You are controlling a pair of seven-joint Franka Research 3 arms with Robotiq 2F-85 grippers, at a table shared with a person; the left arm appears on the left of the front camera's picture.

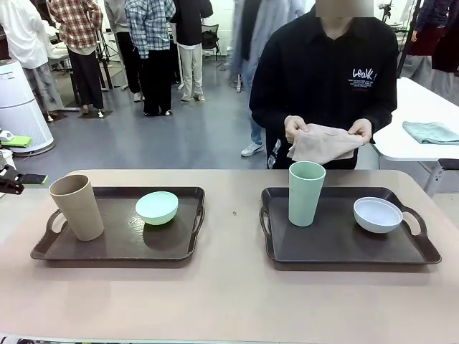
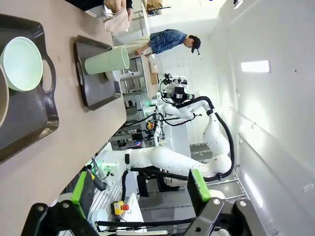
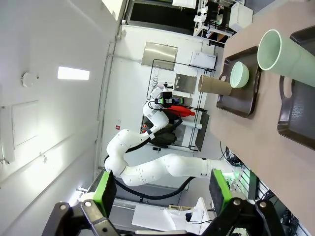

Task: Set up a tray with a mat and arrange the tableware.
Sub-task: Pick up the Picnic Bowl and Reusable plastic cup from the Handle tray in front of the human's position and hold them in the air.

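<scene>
Two dark brown trays lie side by side on the table. The left tray [image 1: 43, 247] holds a tan cup [image 1: 77, 206] and a mint green bowl [image 1: 157, 207]. On the right tray [image 1: 423, 254] stand a sage green cup [image 1: 306, 193] and a pale bluish-white bowl [image 1: 377, 214]. Across the table a person holds a beige mat [image 1: 323, 142] in both hands, above the right tray's far edge. My left gripper [image 2: 139, 191] is open and empty, off the table's side, with the mint bowl [image 2: 22, 63] and sage cup [image 2: 106, 60] beyond it. My right gripper [image 3: 162, 189] is also open and empty, away from the sage cup [image 3: 283, 51].
A strip of bare table [image 1: 233, 215] separates the trays, and more bare top runs along the near edge. A teal cloth [image 1: 430, 131] lies on a white side table at the far right. Several people stand in the background.
</scene>
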